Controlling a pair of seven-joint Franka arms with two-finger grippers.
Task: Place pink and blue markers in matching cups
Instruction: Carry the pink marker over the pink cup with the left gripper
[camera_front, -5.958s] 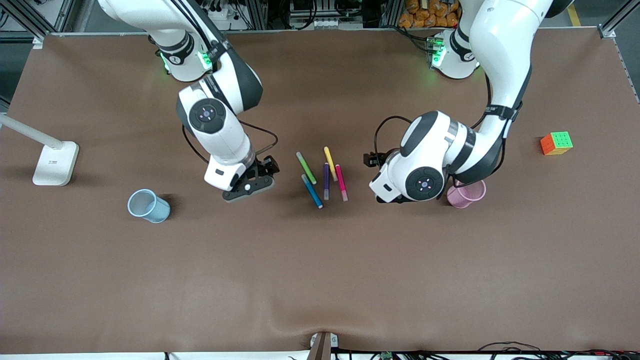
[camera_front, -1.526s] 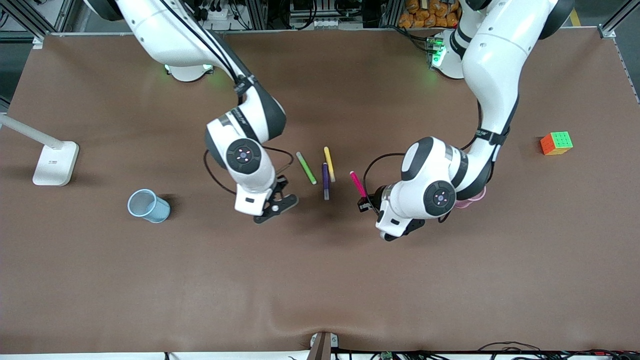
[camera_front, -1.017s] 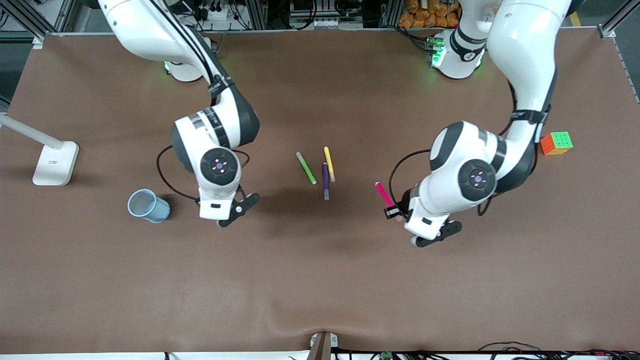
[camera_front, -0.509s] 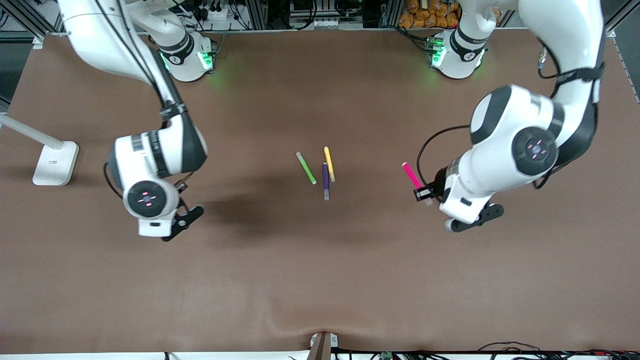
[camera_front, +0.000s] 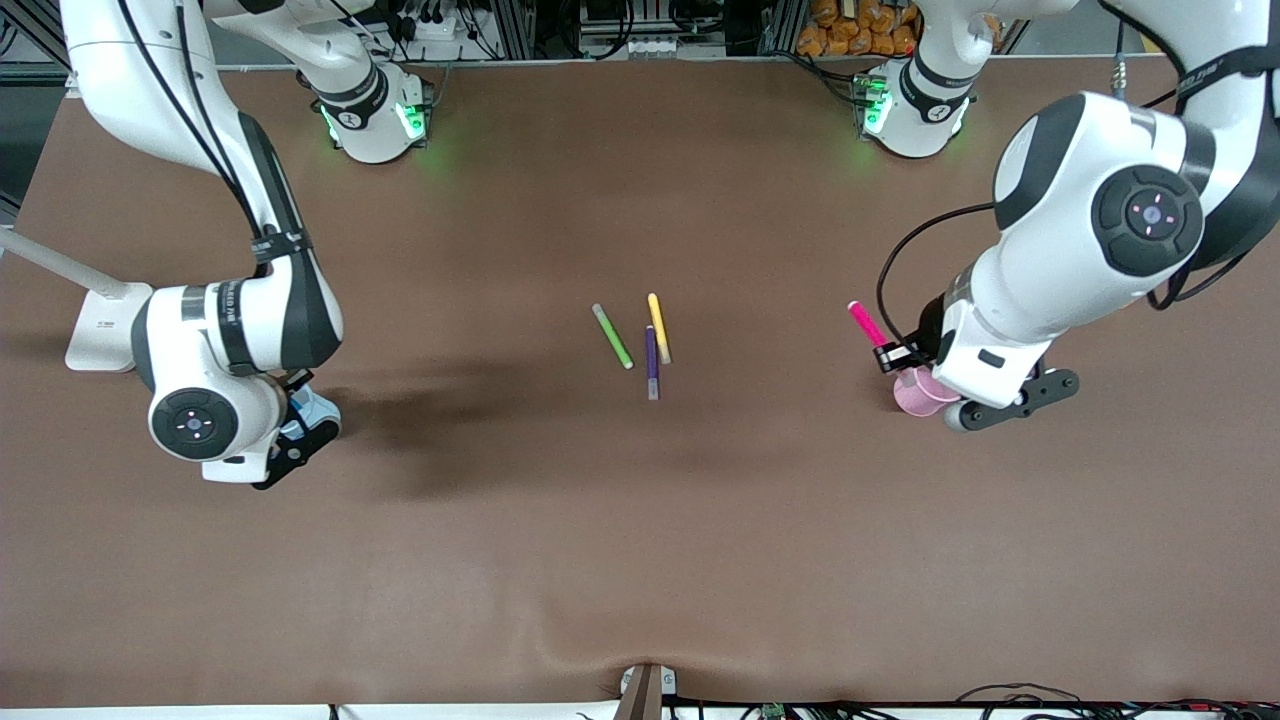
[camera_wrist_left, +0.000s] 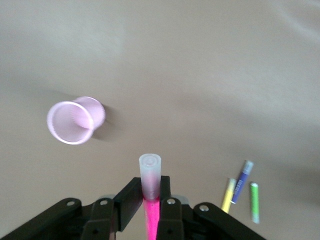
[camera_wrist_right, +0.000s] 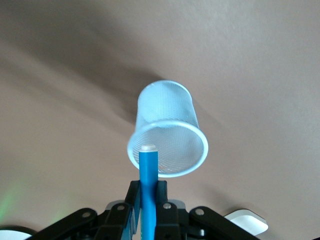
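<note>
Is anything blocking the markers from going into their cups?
Nothing visible. The right gripper holds the blue marker over the blue cup. The left gripper holds the pink marker near the pink cup.

front: high, faces robots | wrists: look down, seemingly close | shared: table

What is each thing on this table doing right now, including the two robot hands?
Left hand: shut on the pink marker, over the table beside the pink cup.
Pink marker: held, not yet in a cup.
Pink cup: upright, open.
Right hand: shut on the blue marker, over the blue cup.
Blue marker: held, tip above the rim.
Blue cup: upright, open.
Green, yellow, purple pens: lying on the table.
</note>
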